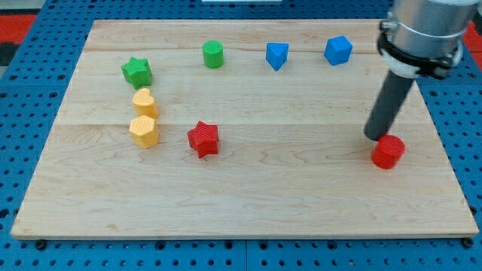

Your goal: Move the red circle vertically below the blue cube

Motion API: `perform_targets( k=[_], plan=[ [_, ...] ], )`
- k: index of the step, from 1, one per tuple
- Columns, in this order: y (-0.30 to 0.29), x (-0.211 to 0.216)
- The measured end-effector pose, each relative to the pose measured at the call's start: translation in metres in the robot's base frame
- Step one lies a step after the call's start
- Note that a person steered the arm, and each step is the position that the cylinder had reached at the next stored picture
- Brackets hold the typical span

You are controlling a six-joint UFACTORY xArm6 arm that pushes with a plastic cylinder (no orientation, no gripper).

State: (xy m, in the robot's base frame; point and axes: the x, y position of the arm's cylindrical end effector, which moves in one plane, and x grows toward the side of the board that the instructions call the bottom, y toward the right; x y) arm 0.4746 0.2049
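The red circle (388, 151) lies on the wooden board at the view's right, in its lower half. The blue cube (338, 50) sits near the view's top right, well above the red circle and to its left. My tip (376, 137) stands on the board just above and left of the red circle, touching or almost touching its upper left edge. The dark rod rises from there toward the arm at the view's top right.
A blue triangular block (277, 55) and a green cylinder (213, 54) sit along the top. A green star (137, 71), a yellow heart-like block (144, 102) and a yellow hexagon (144, 130) stand at the left. A red star (203, 138) lies centre-left. The board's right edge (450, 162) is close to the red circle.
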Motion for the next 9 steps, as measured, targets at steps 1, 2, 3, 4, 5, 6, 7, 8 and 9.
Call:
perform_targets(
  k=[1,2,3,4,5,6,7,8,9],
  plan=[
    [0.020,0.002],
    [0.043,0.016],
    [0.050,0.050],
    [0.041,0.053],
    [0.032,0.045],
    [0.037,0.025],
    [0.017,0.007],
    [-0.008,0.017],
    [-0.011,0.019]
  ],
)
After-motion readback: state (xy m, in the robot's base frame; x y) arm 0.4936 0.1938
